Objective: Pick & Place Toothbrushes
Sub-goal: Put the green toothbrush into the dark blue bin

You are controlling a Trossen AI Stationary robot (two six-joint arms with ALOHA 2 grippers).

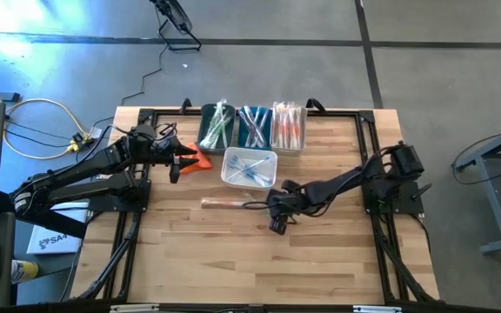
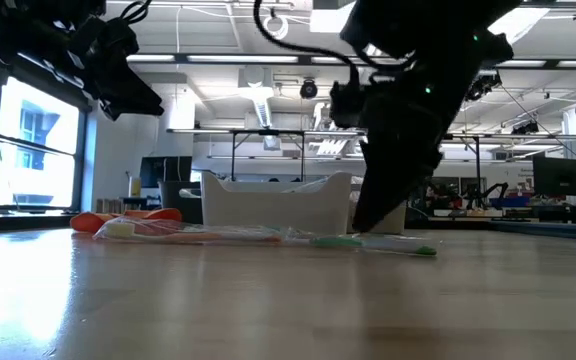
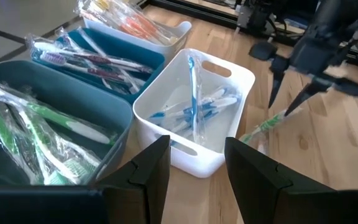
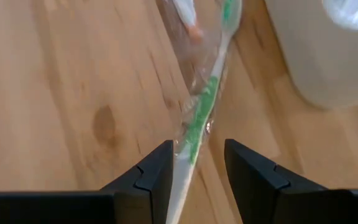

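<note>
Your right gripper (image 4: 196, 163) hangs low over a green toothbrush (image 4: 199, 118) lying on the table (image 1: 233, 261) beside the white bin (image 1: 249, 168), fingers parted astride it. Your left gripper (image 3: 196, 165) waits open near the bins. The letters "SA" are legible on the white box at the left.

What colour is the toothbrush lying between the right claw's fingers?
Green and white, in a clear wrapper: the toothbrush shows best in the right wrist view, between the open right gripper.
</note>
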